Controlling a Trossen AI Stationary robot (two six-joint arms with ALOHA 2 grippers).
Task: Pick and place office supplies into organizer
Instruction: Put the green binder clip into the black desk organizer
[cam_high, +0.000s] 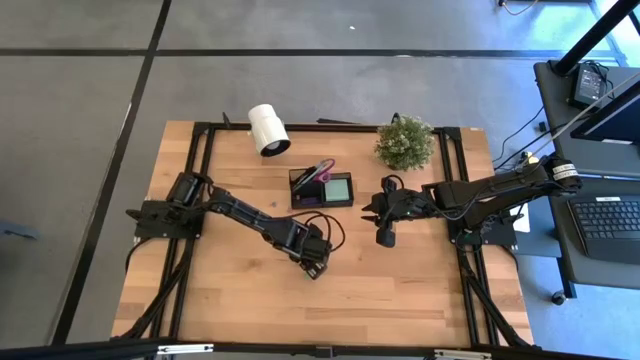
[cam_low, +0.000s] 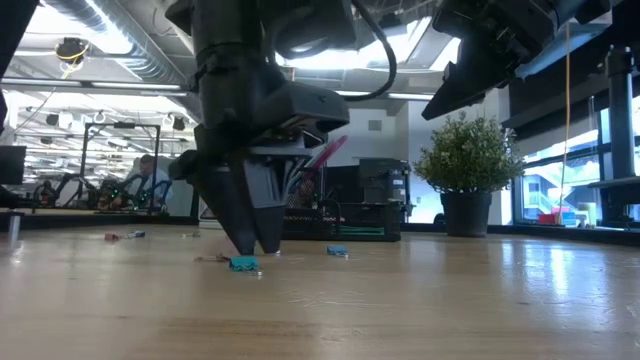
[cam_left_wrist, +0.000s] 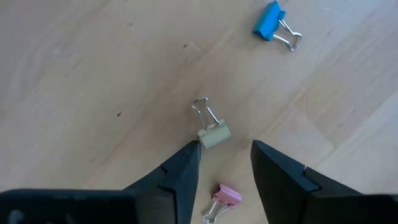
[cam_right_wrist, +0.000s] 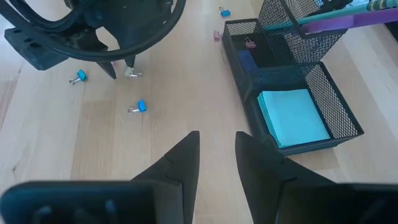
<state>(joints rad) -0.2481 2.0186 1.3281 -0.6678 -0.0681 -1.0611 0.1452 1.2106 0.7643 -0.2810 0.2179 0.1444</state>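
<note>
The left gripper (cam_left_wrist: 225, 163) is low over the bare wood in front of the organizer (cam_high: 322, 188), its jaws spread with nothing between them, and a small beige binder clip (cam_left_wrist: 213, 132) lies on the table just ahead of the gap, its wire loops pointing away from the fingers. A pink clip (cam_left_wrist: 225, 198) lies between the jaws closer to the wrist, and a blue clip (cam_left_wrist: 271, 22) sits well apart, farther out. From table height the fingertips look close to touching the wood. The step in hand seems to be picking up the beige clip, and to do it well the gripper should ease forward until the clip's body sits squarely between the fingertips, then close on the body, not the thin wire, which could slip or spin. It should go right to the surface, since the clip lies flat and low, and the pink clip should be kept out of the pinch. The organizer stands near the far middle of the table, already holding scissors (cam_high: 318, 171), pens and a mint sticky pad (cam_right_wrist: 293, 116). The right gripper (cam_right_wrist: 216, 163) waits above the table beside the organizer, its jaws a little apart and empty
</note>
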